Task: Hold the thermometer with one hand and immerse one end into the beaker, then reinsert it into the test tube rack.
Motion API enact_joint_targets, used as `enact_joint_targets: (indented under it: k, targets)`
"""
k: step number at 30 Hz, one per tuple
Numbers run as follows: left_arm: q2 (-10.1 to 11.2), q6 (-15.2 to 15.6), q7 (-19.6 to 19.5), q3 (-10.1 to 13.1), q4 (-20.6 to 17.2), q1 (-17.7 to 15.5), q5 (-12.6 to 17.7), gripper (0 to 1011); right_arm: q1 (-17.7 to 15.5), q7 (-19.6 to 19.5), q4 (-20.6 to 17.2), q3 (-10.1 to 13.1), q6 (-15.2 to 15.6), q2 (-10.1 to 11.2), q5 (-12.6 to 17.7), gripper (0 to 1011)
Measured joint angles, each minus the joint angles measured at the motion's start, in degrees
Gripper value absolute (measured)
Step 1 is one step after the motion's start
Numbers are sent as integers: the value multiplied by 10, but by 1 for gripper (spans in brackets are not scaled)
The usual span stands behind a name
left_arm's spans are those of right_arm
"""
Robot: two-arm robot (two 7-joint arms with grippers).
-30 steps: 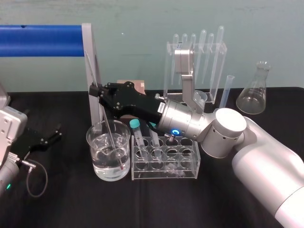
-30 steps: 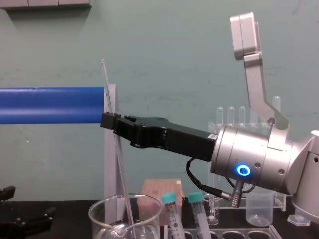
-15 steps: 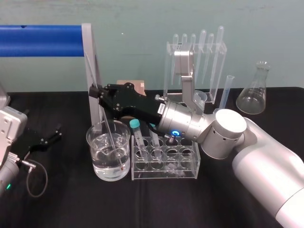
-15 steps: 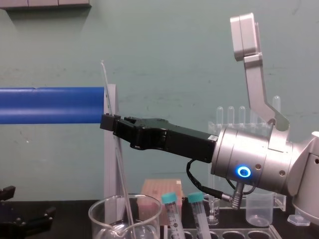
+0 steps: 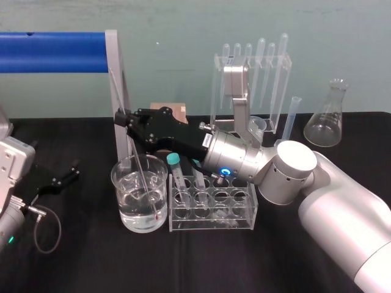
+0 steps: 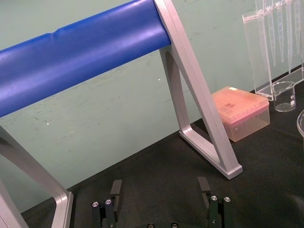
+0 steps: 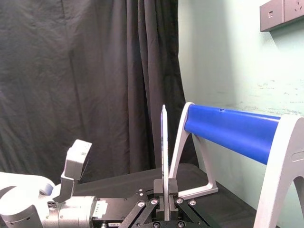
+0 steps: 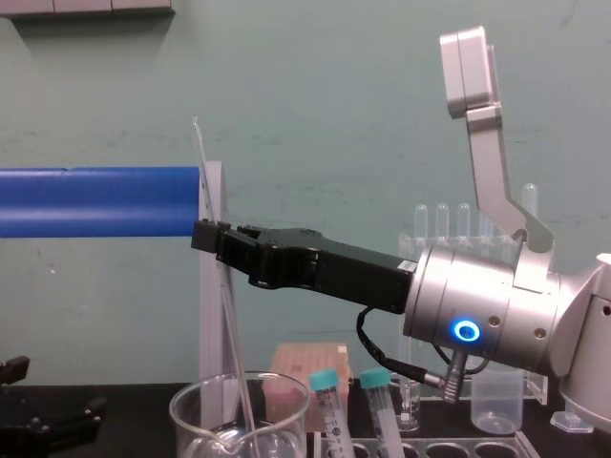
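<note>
The thermometer [image 5: 147, 183] is a long thin glass rod leaning with its lower end in the water of the wide glass beaker [image 5: 123, 183]. My right gripper [image 5: 121, 117] is shut on the rod above the beaker's rim. The chest view shows the same grip, right gripper [image 8: 204, 236] on the thermometer [image 8: 232, 329] over the beaker [image 8: 191, 415]. In the right wrist view the thermometer [image 7: 164, 142] rises straight from the closed fingers. Just right of the beaker stands the clear test tube rack [image 5: 250, 210], holding teal-capped tubes. My left gripper [image 5: 60, 179] is parked open at the left.
A blue bar [image 5: 52, 52] on grey legs [image 5: 116, 79] stands right behind the beaker. A pipette stand [image 5: 250, 79], a graduated cylinder [image 5: 292, 119], an Erlenmeyer flask [image 5: 325, 119] and a pink box [image 6: 242, 111] stand at the back.
</note>
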Motion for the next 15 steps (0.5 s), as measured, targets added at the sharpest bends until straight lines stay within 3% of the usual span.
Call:
enact_joint_targets:
  k: [15]
  targets:
    - [0, 0, 0, 0, 0, 0, 0, 1008, 0, 0, 2, 0, 0, -1, 1, 56]
